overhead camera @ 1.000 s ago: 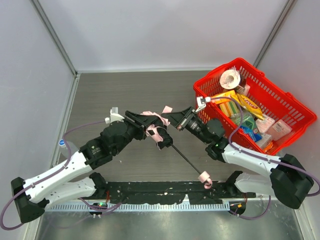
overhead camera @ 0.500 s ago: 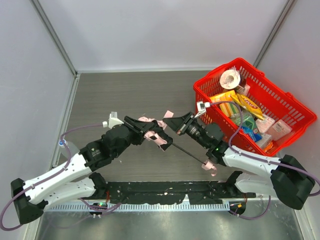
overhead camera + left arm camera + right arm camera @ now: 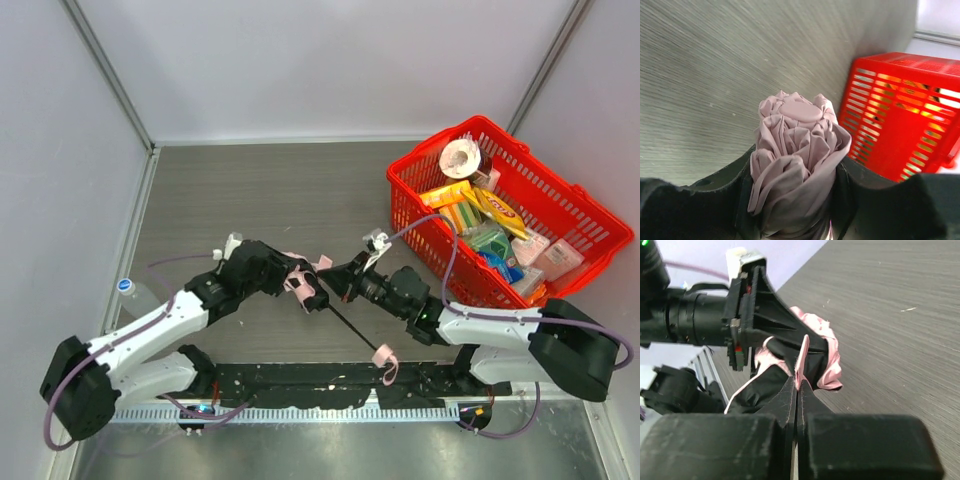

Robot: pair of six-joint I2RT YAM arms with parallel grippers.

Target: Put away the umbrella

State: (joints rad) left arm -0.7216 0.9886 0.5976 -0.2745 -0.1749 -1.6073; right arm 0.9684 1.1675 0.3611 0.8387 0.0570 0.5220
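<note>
The umbrella (image 3: pixel 303 281) hangs between my two grippers over the middle of the table. Its pale pink fabric is bunched into a bundle. A thin black shaft (image 3: pixel 350 327) runs down-right from it to a small pink handle (image 3: pixel 382 356) with a loop. My left gripper (image 3: pixel 292 279) is shut on the bunched fabric (image 3: pixel 796 150), which fills the gap between its jaws. My right gripper (image 3: pixel 336 284) faces it from the right, shut on a thin pink flap of the fabric (image 3: pixel 803 356) at its tips (image 3: pixel 798 383).
A red basket (image 3: pixel 400 196) full of packets and a tape roll stands at the right; its wall (image 3: pixel 890 125) shows in the left wrist view. A small blue-capped bottle (image 3: pixel 127 289) sits at the left wall. A black rail (image 3: pixel 320 385) lines the near edge.
Both grippers have come down and toward the near edge with the umbrella still held between them. The handle end has swung left.
</note>
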